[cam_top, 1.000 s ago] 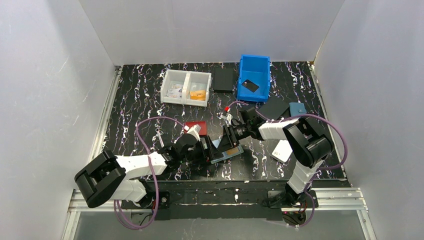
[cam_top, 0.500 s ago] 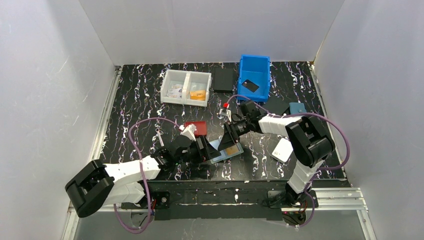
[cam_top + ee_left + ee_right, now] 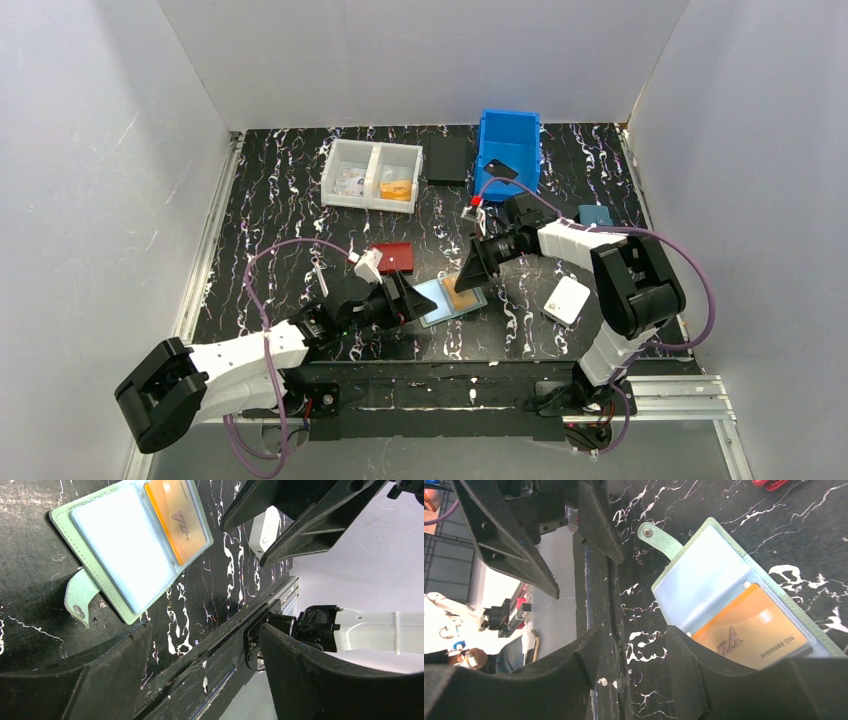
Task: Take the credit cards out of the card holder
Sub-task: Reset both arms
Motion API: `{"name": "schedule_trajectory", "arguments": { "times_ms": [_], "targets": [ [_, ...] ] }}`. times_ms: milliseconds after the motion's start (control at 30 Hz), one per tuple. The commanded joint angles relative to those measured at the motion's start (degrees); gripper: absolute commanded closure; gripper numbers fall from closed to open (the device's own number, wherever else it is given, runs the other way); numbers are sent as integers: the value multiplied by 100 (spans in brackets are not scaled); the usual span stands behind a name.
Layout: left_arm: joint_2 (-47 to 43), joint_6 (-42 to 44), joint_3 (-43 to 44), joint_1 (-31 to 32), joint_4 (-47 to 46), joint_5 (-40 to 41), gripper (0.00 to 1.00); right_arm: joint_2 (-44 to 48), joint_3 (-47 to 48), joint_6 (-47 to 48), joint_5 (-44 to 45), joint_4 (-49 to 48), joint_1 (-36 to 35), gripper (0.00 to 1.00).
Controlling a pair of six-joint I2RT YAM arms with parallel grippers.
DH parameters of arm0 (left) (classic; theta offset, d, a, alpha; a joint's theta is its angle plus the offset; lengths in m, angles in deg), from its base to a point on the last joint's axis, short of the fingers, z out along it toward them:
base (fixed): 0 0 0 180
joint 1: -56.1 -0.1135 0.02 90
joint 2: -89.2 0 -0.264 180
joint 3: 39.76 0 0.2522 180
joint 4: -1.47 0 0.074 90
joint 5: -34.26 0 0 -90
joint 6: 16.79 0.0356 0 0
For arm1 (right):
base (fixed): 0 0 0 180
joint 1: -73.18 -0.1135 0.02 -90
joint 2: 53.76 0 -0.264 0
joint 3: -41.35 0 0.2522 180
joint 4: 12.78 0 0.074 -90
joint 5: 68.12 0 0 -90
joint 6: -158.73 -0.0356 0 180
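Card holder (image 3: 125, 550) open between my empty, spread left end effector (image 3: 205, 630) and right end effector (image 3: 634, 635); orange card (image 3: 176, 520) likely slick, pinch its edge.

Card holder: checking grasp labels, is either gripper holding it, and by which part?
Nothing is held: left gripper and right gripper are open, the card holder lying unfolded.

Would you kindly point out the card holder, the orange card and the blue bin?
card holder (image 3: 76, 595), left wrist view, snap tab.
orange card (image 3: 177, 517), left wrist view, card's face.
blue bin (image 3: 515, 140), top external view, bare floor.
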Motion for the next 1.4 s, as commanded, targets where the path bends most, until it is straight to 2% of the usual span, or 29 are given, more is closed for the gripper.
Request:
{"name": "schedule_trajectory", "arguments": {
  "times_ms": [0, 333, 500, 633, 733, 833, 967, 1200, 1367],
  "targets": [
    [-197, -31, -106, 27, 27, 173, 22, 326, 197, 481, -58, 369, 179, 39],
    [-326, -72, -148, 30, 24, 196, 21, 588, 123, 581, 85, 435, 526, 38],
    [-497, 85, -171, 14, 77, 260, 21, 787, 244, 1003, 271, 861, 696, 36],
    [-875, 418, -58, -131, 561, 295, 16, 1169, 277, 1267, 670, 1064, 1022, 30],
    [-1152, 848, 262, -397, 1266, 295, 8, 1503, 276, 1340, 1112, 1047, 1417, 26],
    [-1329, 1381, 898, -920, 2641, 250, 2, 1806, 310, 1304, 1580, 958, 1943, 15],
    [-1236, 2149, 1740, -1982, 3805, -288, 2, 2204, 411, 935, 2485, 644, 2610, 2],
    [-1118, 2852, 2710, -4150, 4655, -1634, 2, 2916, 895, 68, 4338, 399, 3297, 2],
    [-1072, 3132, 3396, -4631, 5124, -2005, 2, 3320, 1550, -32, 4690, 927, 3307, 2]
  ]
}}
